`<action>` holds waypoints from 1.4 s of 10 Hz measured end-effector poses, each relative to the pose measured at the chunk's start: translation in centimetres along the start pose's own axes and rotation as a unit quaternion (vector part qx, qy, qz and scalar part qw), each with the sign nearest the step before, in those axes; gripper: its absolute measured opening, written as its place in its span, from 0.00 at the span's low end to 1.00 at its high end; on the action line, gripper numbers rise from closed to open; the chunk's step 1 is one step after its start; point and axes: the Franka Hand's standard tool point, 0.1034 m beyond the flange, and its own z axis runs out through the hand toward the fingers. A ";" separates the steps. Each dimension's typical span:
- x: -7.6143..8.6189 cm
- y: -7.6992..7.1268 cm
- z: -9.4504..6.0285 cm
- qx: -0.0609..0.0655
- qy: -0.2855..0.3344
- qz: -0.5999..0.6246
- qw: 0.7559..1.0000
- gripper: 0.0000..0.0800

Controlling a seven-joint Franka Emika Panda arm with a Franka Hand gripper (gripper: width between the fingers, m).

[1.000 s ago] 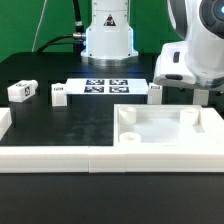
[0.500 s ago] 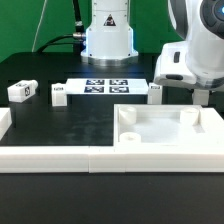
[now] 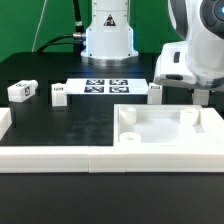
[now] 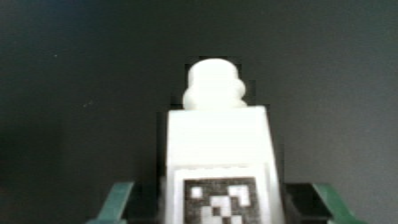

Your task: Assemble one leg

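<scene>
Wrist view: jaws stood closed on leg (image 4: 217, 150), no gaps either side; I judged off-centre closing could have skewed it.

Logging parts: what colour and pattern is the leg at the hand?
The leg is white with a black-and-white square tag; clearest in wrist view.
</scene>
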 end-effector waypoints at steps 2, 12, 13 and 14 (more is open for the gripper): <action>-1.8 1.6 -3.7 0.006 -0.004 -0.008 1.000 0.36; -1.6 2.4 -8.2 0.019 0.216 -0.027 0.976 0.36; -1.7 2.8 -8.8 0.011 0.249 -0.036 0.968 0.36; -1.7 2.8 -9.8 0.007 0.289 -0.046 0.956 0.36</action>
